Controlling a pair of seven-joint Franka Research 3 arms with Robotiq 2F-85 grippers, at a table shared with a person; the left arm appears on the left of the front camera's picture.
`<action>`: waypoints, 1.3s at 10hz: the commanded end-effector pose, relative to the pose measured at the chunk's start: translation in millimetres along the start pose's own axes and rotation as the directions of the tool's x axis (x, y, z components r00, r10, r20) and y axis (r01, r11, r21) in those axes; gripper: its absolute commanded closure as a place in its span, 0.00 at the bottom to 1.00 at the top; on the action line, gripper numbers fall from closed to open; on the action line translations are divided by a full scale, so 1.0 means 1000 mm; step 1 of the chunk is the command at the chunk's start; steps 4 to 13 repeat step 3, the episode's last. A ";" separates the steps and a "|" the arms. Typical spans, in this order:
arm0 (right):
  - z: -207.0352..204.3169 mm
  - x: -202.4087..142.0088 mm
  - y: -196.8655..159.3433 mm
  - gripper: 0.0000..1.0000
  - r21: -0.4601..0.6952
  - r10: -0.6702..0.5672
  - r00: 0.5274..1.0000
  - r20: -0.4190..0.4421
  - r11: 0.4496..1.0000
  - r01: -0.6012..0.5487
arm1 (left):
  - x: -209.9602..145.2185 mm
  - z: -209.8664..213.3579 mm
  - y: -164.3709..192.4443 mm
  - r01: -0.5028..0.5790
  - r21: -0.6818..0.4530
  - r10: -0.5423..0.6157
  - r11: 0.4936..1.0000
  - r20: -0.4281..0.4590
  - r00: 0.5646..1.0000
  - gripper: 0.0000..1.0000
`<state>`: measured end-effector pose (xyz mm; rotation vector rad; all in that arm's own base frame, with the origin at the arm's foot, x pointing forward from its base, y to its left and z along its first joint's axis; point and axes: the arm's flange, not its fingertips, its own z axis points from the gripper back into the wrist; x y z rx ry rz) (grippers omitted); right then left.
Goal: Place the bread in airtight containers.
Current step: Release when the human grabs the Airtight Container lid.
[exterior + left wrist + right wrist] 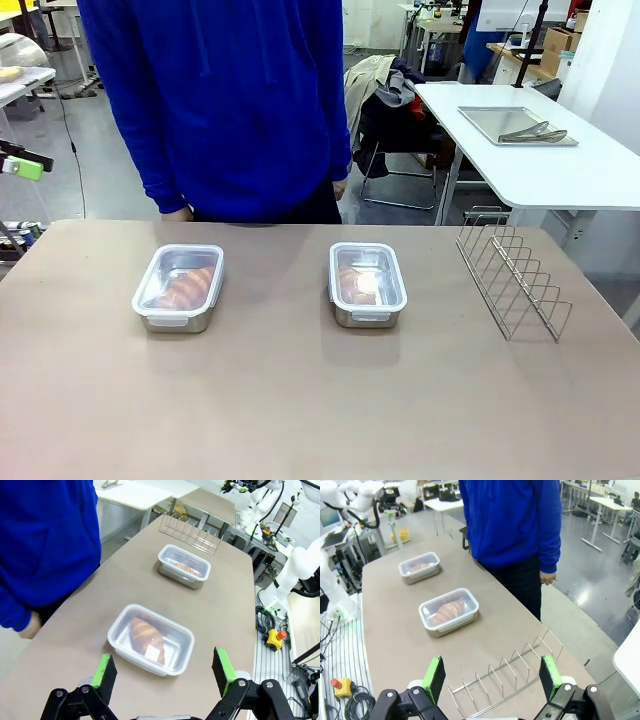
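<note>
Stainless steel, twice over: two lidded pans sit well apart on the table, a croissant sealed in each, the left pan (pixel 178 289) and the right pan (pixel 367 284) both under clear clip lids (so the packing looks done); the left gripper (pixel 162 672) hangs spread and empty off to the left of its pan; the right gripper (pixel 491 675) likewise gapes off to the right of the wire rack (pixel 512 279); the person in blue (pixel 225 100) stands opposite.
</note>
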<state>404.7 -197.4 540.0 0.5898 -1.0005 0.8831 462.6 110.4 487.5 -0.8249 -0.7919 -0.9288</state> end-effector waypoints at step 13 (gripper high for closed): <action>0.000 -0.001 0.001 0.00 0.008 0.006 1.000 0.003 1.000 -0.006 | 0.002 -0.001 -0.001 0.010 -0.010 -0.010 1.000 0.003 1.000 0.00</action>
